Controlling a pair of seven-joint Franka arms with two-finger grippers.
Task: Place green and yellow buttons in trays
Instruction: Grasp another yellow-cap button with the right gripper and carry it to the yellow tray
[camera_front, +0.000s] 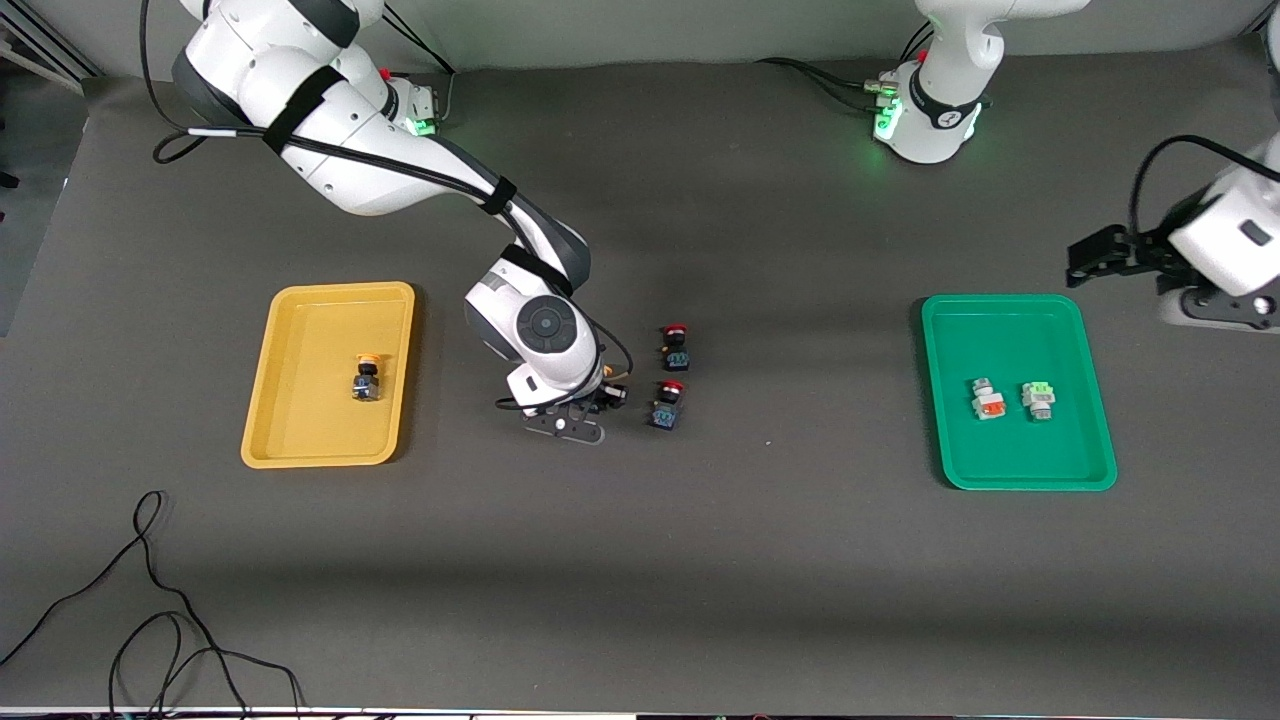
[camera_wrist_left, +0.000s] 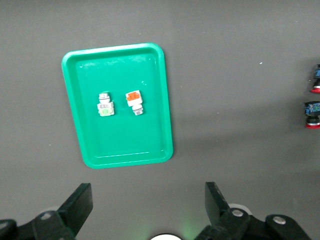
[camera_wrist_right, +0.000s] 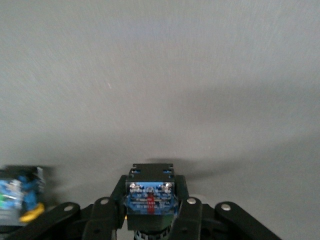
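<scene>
The dark grey table (camera_front: 700, 560) carries a yellow tray (camera_front: 300, 440) toward the right arm's end, a green tray (camera_front: 1000, 475) toward the left arm's end, two red-capped switches (camera_front: 666, 405) just beside the right gripper (camera_front: 566, 425), and a black cable (camera_front: 150, 620) near the front camera.

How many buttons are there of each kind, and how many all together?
red-capped buttons, on the table: 2
white buttons, in the green tray: 2
yellow-capped button, in the yellow tray: 1
black-blue button, cap hidden, held in the right end effector: 1
Total: 6
</scene>
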